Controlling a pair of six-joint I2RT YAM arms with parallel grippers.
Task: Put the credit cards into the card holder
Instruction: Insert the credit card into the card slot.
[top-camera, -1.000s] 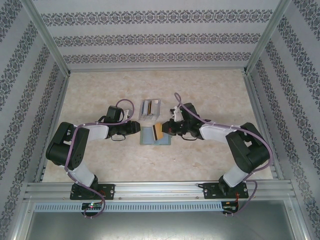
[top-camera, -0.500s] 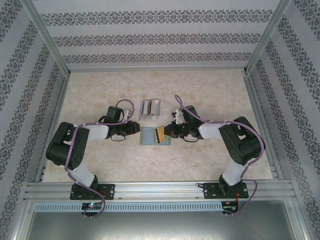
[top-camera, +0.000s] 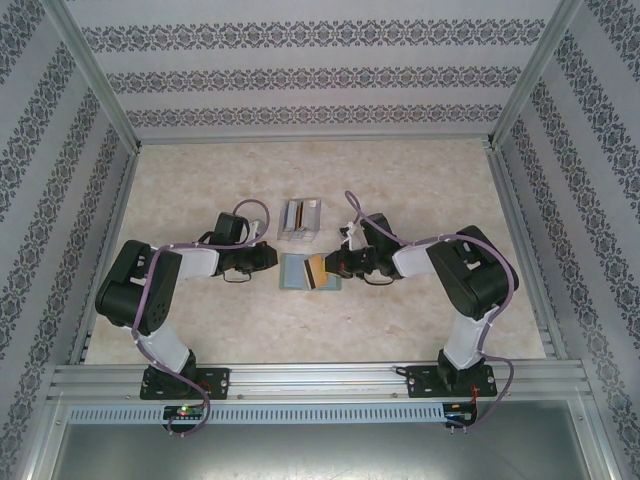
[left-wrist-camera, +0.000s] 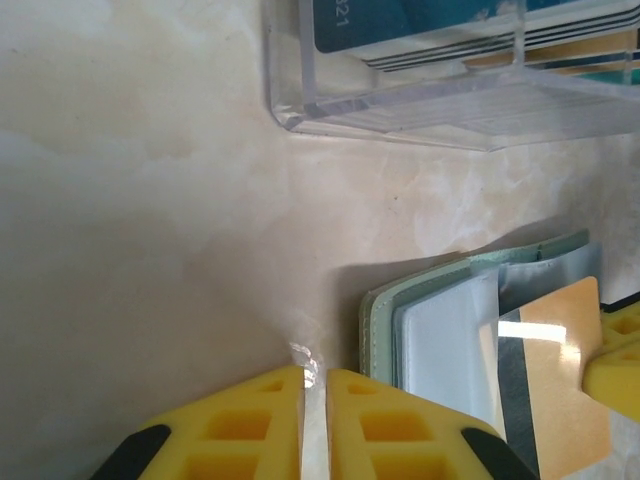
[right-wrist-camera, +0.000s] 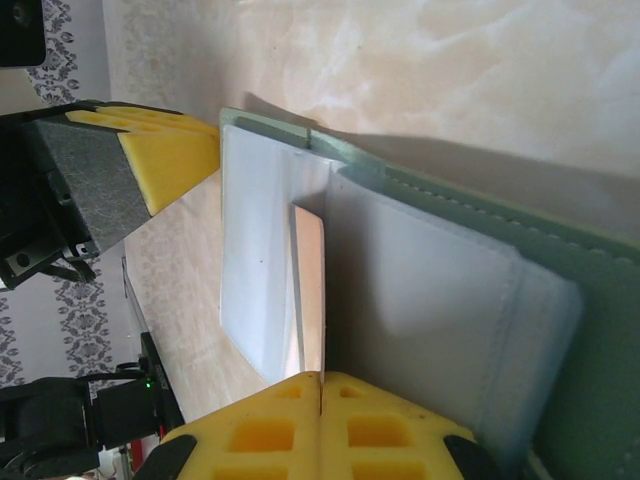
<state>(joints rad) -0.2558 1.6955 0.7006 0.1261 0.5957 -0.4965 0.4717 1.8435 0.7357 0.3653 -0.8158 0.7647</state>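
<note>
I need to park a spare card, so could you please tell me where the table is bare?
Bare: the far strip between the clear rack and back wall, and the near stretch between wallet and arm bases. Crowded: the middle, where the left hand and right hand, holding a tan card, flank the wallet.

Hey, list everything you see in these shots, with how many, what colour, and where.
card holder: one, grey-green with light blue pockets, lying open mid-table.
tan card: one, tan with a dark stripe, over the card holder, pinched by the right hand.
clear rack: one, transparent, just behind the card holder.
rack cards: several, count unclear, one dark blue, standing in the clear rack.
table: one, beige marbled.
walls: grey-and-white patterned, on three sides.
left hand: one, yellow pads, slightly open, at the card holder's left edge.
right hand: one, yellow pads, shut on the tan card.
</note>
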